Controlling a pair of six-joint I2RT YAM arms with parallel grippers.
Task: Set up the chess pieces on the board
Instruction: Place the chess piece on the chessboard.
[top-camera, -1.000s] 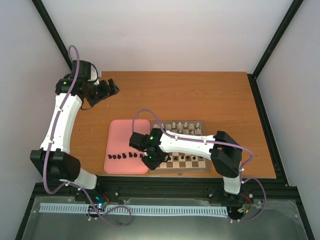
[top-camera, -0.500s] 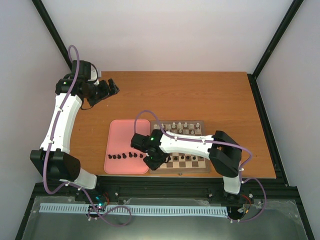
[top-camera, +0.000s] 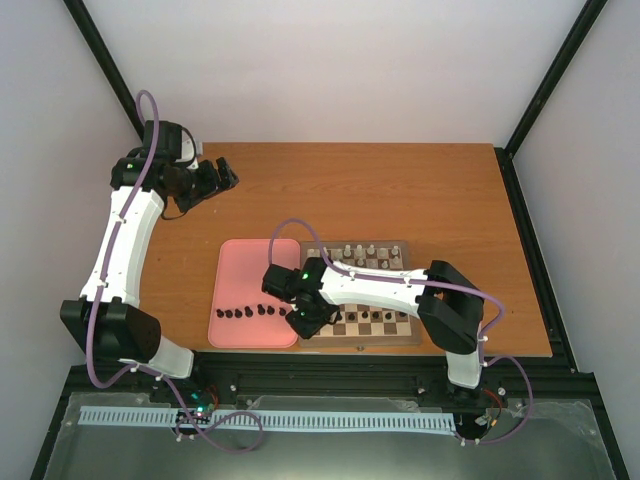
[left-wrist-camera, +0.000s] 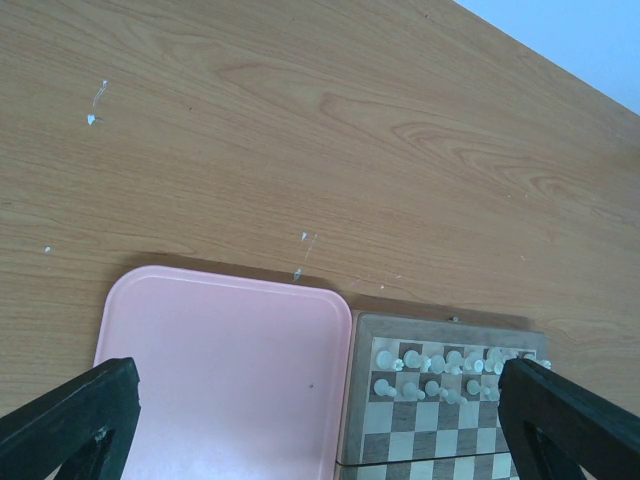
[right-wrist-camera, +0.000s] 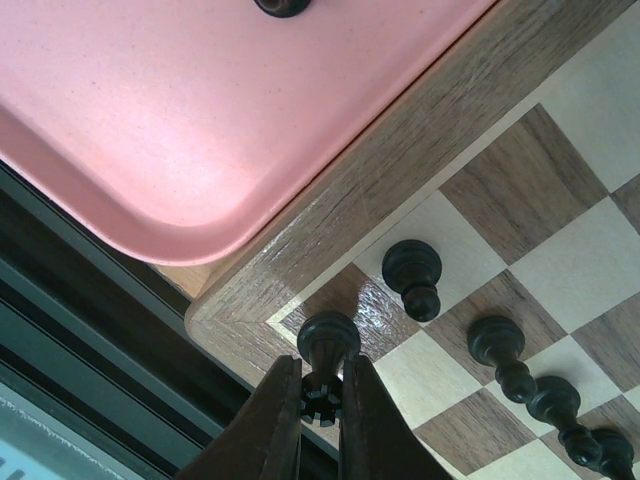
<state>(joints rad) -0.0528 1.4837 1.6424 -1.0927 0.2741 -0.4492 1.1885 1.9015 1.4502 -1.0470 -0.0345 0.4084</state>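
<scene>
Right wrist: right claw (right-wrist-camera: 320, 372) pinching black rook (right-wrist-camera: 328, 338) at board (right-wrist-camera: 400, 170) corner; left claw (left-wrist-camera: 318, 385) spread wide.

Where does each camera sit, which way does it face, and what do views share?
Top external: above and behind the bases, looking down on the table; left arm and right arm both show.
Left wrist: over the table's far left, looking down at the pink tray and board; open left end effector at the bottom corners.
Right wrist: close above the board's near left corner; the right end effector pinches a black chess piece.
All three show tray and board.
</scene>
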